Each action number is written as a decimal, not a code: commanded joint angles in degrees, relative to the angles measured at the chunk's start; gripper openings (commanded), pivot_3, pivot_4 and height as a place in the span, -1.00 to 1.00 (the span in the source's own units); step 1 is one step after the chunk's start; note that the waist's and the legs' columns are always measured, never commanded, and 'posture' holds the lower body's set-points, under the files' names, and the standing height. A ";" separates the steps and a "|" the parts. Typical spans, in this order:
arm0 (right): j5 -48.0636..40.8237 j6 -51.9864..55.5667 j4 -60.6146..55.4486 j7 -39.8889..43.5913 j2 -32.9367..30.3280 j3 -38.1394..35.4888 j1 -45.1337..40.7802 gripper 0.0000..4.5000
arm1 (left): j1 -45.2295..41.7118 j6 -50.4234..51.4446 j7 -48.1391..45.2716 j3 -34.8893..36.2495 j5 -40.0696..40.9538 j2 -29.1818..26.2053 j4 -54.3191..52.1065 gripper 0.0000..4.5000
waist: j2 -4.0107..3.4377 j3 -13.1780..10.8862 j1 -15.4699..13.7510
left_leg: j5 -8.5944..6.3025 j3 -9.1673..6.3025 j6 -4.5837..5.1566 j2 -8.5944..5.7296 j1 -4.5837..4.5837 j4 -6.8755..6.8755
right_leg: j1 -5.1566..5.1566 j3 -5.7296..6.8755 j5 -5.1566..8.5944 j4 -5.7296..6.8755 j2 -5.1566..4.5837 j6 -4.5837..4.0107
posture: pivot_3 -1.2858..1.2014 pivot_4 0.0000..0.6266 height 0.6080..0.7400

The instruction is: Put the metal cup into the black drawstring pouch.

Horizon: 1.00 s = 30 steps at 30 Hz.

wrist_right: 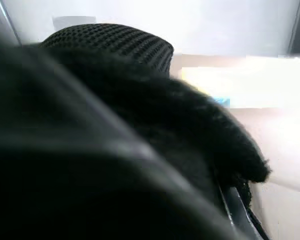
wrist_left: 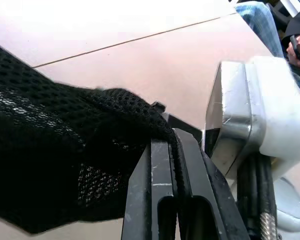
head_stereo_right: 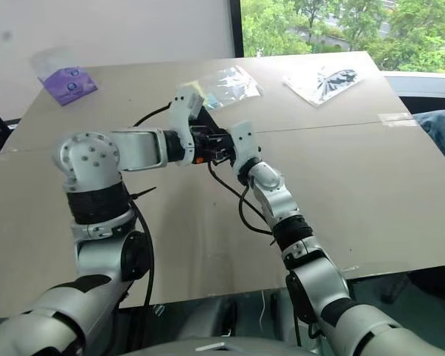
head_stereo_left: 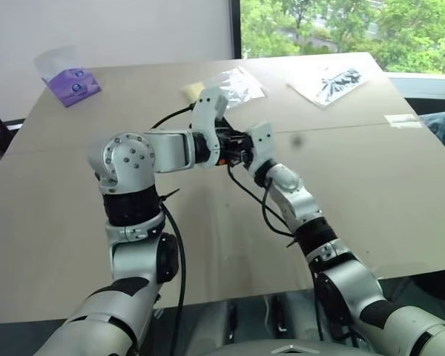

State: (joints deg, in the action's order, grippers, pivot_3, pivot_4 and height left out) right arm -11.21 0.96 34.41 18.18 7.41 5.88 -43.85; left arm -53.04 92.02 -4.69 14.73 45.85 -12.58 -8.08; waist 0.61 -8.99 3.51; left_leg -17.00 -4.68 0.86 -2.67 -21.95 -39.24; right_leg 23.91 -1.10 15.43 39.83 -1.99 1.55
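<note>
The black drawstring pouch [wrist_left: 65, 165] is up off the table, held between the two grippers where they meet over the middle of the tabletop. In the left wrist view its mesh fabric bulges out to one side of the left gripper [wrist_left: 176, 165], whose two black fingers are pressed together with a fold of the pouch's edge pinched between them. In the right wrist view the same mesh rises as a rounded hump close in front of the lens; the right gripper [head_stereo_left: 246, 157] reads as closed too, and it looks to be gripping the pouch's other side, though the fabric and a dark blur hide the exact hold.

The metal cup cannot be made out anywhere. The rounded, filled-out shape of the mesh suggests it may already sit inside the pouch, but that is a guess.

The pouch stretches roughly sideways between the hands, left wrist coming in from the robot's left, right forearm rising from below right, so both are equally at it and neither has a free jaw. What matters next is which way the mouth faces along that line; from these views I cannot tell.

Further off on the table [head_stereo_left: 400, 193] lie a purple packet [head_stereo_left: 73, 84], a clear plastic bag [head_stereo_left: 237, 83] and a second clear bag with a black pattern [head_stereo_left: 334, 81], all well apart from the grippers.
</note>
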 commanded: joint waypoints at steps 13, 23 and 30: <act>-14.58 14.03 -11.57 -0.75 7.98 -8.24 0.34 -1.00 | 2.97 0.48 7.79 4.32 9.22 4.67 -3.60 -0.98 | -0.04 -0.02 -0.09 | 0.00 0.03 -0.01 0.00 -0.01 0.03 | 0.04 -0.03 0.00 0.01 0.01 0.00 | 0.03 -0.52 1.00; 1.57 3.24 -13.85 8.42 -0.76 11.82 2.11 -1.00 | 1.88 0.48 11.44 7.08 8.17 7.45 -3.67 -0.98 | 0.08 -0.01 -0.21 | 0.00 0.14 0.00 -0.07 -0.01 0.05 | 0.06 -0.13 0.01 -0.01 0.00 0.01 | 0.03 -0.52 1.00; 11.17 -0.10 -9.98 7.30 -3.59 17.42 0.41 -1.00 | 1.12 0.48 10.93 7.24 6.70 7.65 -3.49 -0.98 | 0.24 -0.04 -1.05 | 0.01 0.14 -0.02 -0.12 -0.02 0.03 | 0.07 -0.10 -0.01 -0.02 -0.04 -0.01 | 0.03 -0.52 1.00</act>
State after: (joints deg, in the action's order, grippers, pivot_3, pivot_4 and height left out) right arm -1.43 2.47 25.70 22.36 -1.12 16.97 -43.88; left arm -49.95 92.43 7.61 24.35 51.59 -6.61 -10.55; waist 0.85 -9.03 2.46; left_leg -16.99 -4.58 0.84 -2.75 -21.95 -39.20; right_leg 23.94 -1.17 15.42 39.77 -2.01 1.54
